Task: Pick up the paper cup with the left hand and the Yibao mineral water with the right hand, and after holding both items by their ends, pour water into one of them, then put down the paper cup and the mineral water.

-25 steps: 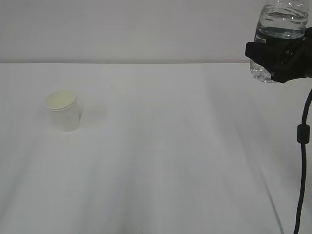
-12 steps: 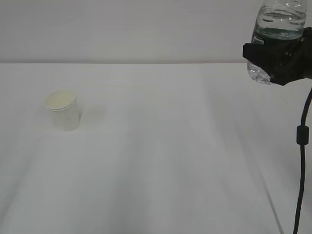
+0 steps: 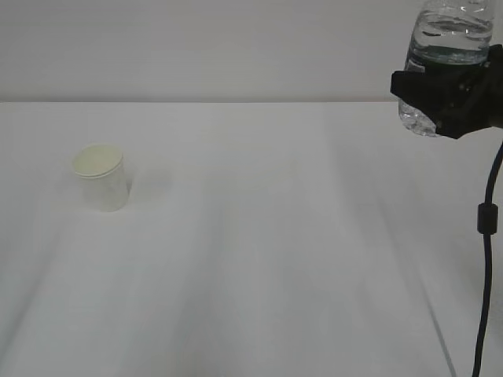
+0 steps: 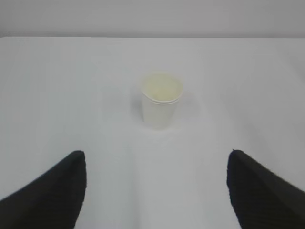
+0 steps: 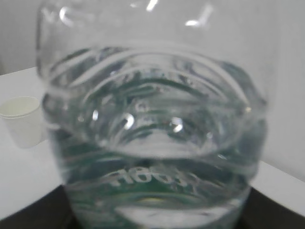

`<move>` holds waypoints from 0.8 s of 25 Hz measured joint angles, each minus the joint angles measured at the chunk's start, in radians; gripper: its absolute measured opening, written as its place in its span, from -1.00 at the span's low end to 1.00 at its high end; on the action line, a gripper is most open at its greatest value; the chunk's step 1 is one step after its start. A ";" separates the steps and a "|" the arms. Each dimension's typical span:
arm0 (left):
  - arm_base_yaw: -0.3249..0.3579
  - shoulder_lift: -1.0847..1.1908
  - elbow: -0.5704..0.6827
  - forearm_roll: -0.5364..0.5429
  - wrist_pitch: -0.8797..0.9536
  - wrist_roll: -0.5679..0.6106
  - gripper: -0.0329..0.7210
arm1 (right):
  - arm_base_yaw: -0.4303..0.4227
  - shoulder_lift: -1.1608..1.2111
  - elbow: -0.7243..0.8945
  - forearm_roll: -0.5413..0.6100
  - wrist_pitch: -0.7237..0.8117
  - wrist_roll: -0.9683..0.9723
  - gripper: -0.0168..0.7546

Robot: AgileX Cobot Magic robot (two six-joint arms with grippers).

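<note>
Standing upright on the white table (image 3: 259, 259) at the left of the exterior view, the paper cup (image 3: 100, 178) has nothing touching it, and the left hand does not appear in this view at all; at the upper right the right hand (image 3: 448, 98) holds the Yibao mineral water (image 3: 448, 43) well above the table, its black jaws clamped round the lower part of the bottle while the clear ribbed body rises out of the frame. A thin black cable (image 3: 489, 236) hangs below that gripper. Left wrist view: the left hand (image 4: 157, 191) has its two dark fingers (image 4: 52, 191) spread wide, the paper cup (image 4: 161, 100) centred between their lines but ahead of them and well apart from either, with its pale cream inside visible. Right wrist view: the Yibao mineral water (image 5: 152, 133) fills the frame, part of its green band showing through the water, and the paper cup (image 5: 21, 119) appears small at the left edge. By this evidence the bottle pick-up is done and the cup pick-up is in hand; the next move calls for a straight advance until the cup wall lies between the fingers, then a gentle closure, since thin paper is likely to buckle.
</note>
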 joint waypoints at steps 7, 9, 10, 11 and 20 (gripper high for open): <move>-0.049 0.138 0.000 0.005 -0.136 0.039 0.90 | 0.000 0.000 0.000 -0.011 0.000 0.000 0.09; -0.087 0.189 0.000 0.023 -0.181 0.048 0.89 | 0.000 0.000 0.000 -0.011 0.000 0.000 0.09; -0.106 0.211 0.000 0.038 -0.201 0.050 0.89 | 0.000 0.000 0.000 -0.011 0.000 0.000 0.09; -0.119 0.237 0.000 0.051 -0.215 0.050 0.89 | 0.000 0.000 0.000 -0.011 0.000 0.000 0.09; -0.139 0.400 0.000 0.077 -0.293 0.054 0.85 | 0.000 0.000 0.000 -0.024 -0.002 0.000 0.09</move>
